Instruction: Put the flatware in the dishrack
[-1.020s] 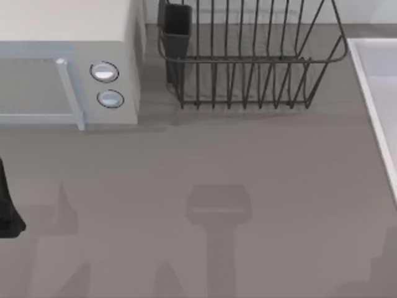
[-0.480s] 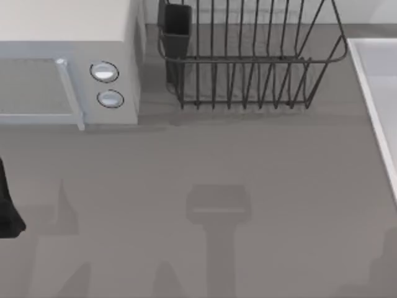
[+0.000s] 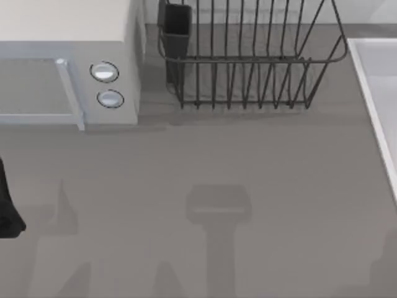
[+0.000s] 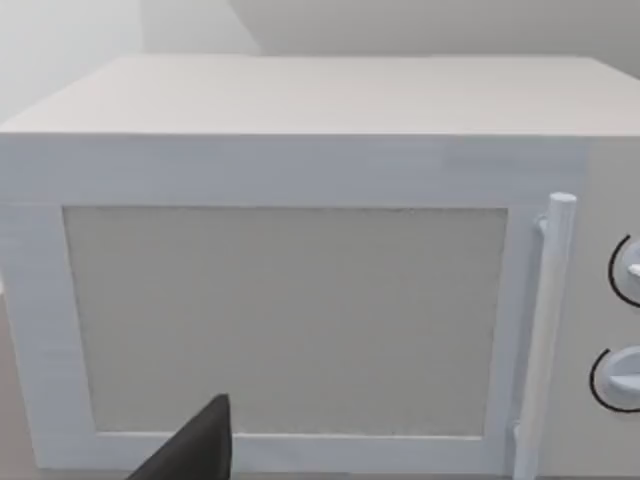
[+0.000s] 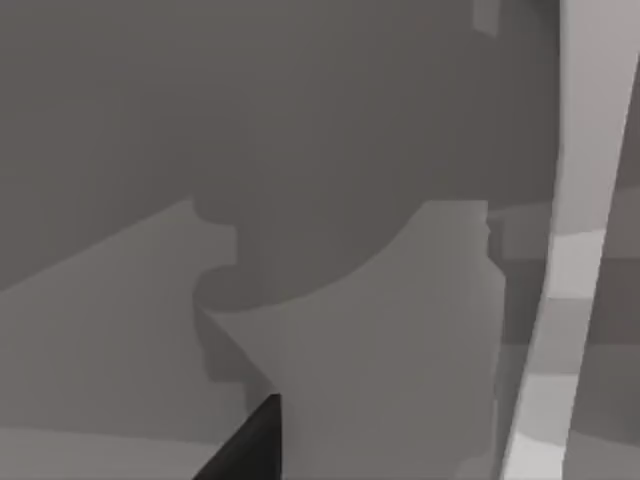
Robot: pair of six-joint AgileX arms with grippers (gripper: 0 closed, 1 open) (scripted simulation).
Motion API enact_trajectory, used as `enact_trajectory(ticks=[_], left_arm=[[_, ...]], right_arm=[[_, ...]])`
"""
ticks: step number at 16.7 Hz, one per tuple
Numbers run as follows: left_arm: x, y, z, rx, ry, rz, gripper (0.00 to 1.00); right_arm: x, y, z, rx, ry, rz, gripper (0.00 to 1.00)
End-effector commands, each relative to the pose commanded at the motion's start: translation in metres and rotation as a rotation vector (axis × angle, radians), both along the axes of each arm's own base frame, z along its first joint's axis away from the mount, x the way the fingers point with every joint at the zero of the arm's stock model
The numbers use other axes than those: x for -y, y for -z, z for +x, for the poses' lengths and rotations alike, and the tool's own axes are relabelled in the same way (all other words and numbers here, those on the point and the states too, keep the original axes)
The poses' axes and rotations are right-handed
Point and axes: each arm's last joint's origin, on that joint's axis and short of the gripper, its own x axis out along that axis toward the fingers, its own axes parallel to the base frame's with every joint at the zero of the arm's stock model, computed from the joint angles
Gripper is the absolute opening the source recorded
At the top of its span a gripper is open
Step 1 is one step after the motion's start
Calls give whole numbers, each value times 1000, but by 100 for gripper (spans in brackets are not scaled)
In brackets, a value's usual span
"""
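One dishrack (image 3: 248, 59), one microwave (image 3: 62, 62) with two knobs (image 3: 104, 72).

Even, soft light; blocky arm shadows on table (image 3: 279, 186), hard-edged in right wrist view. No glare.

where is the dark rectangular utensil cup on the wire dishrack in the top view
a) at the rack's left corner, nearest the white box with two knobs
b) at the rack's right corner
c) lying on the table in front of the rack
a: the dark rectangular utensil cup hangs at the left end of the dark metal wire dishrack, on the side facing the white box with two round knobs.
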Motion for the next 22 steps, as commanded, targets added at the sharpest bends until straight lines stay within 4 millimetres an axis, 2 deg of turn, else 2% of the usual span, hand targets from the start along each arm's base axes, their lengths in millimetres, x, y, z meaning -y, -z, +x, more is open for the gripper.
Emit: enact_trajectory(ticks=[3,11,12,15,17,20,22], left_arm=[[0,0,0,0,0,0,100],[0,0,0,0,0,0,100],[0,0,0,0,0,0,100],[0,0,0,0,0,0,100],[0,0,0,0,0,0,100],[0,0,0,0,0,0,100],[0,0,0,0,0,0,100]], right_arm=[[0,0,0,0,0,0,2],[0,0,0,0,0,0,0],[-1,-22,-1,-4,40,-9,0],[1,-29,3,-4,39,-9,0],[5,-47,11,1,35,-11,0],[10,-89,21,-8,31,-8,0],[9,-123,20,-38,31,4,0]])
